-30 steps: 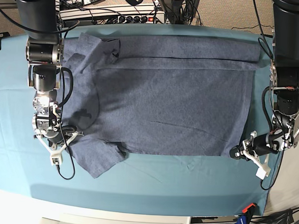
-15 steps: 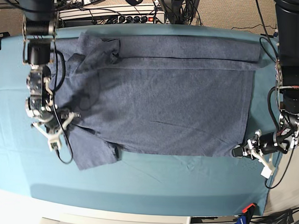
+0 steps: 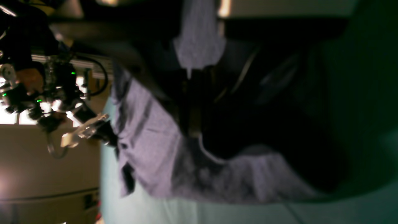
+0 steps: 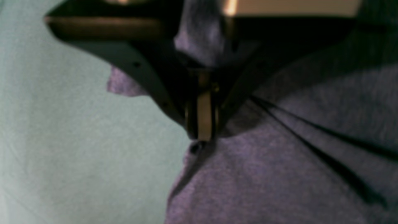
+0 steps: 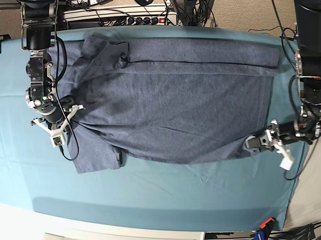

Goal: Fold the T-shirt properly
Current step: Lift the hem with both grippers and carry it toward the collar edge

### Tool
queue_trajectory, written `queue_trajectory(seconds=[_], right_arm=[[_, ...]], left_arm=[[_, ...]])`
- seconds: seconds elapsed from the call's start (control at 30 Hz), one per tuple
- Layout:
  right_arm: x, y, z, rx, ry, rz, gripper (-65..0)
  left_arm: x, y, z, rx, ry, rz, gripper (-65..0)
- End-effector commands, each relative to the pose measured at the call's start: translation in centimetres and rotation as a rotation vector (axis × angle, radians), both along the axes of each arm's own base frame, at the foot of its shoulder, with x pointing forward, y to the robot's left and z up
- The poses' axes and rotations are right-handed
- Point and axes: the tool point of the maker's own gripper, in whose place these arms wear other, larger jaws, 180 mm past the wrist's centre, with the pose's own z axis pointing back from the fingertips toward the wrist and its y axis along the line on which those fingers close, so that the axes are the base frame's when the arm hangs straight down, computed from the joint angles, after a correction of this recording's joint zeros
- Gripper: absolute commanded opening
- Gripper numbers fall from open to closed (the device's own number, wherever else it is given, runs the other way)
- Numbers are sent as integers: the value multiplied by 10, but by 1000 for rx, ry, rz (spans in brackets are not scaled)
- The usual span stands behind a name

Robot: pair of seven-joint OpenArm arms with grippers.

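The slate-blue T-shirt lies plain side up on the teal table cloth, its far edge folded over in a long band. The collar and sleeves are at the base view's left. My right gripper is shut on the shirt by the near sleeve. In the right wrist view the cloth is pinched in the gripper. My left gripper is shut on the near hem corner, lifted slightly. The left wrist view is dark, with cloth in the gripper.
A power strip and cables run along the table's far edge. A blue clamp sits at the front right corner. The right arm shows at the far left of the left wrist view. Bare teal cloth lies in front of the shirt.
Both grippers have moved away from the front edge, drawing the shirt's near edge with them. The near sleeve has slid to the base view's left. The hem corner has moved inward.
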Motion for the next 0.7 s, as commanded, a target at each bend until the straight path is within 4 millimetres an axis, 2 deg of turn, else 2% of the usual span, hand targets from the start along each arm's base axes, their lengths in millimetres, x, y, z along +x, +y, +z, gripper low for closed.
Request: queue_trajectory(seconds=[0.0,0.3,0.67], right_arm=[[0,-9,6,-22,15,0,-650],[-4,-26,15,-29,24,-3,-650],[-12,-39,17,2,75,-31,-650]], left_arm=[[13,17,24,9,-65,18,-650],[4,63,33,90,-58,51,-650],[-12,65,20,101,-9,20,-650]])
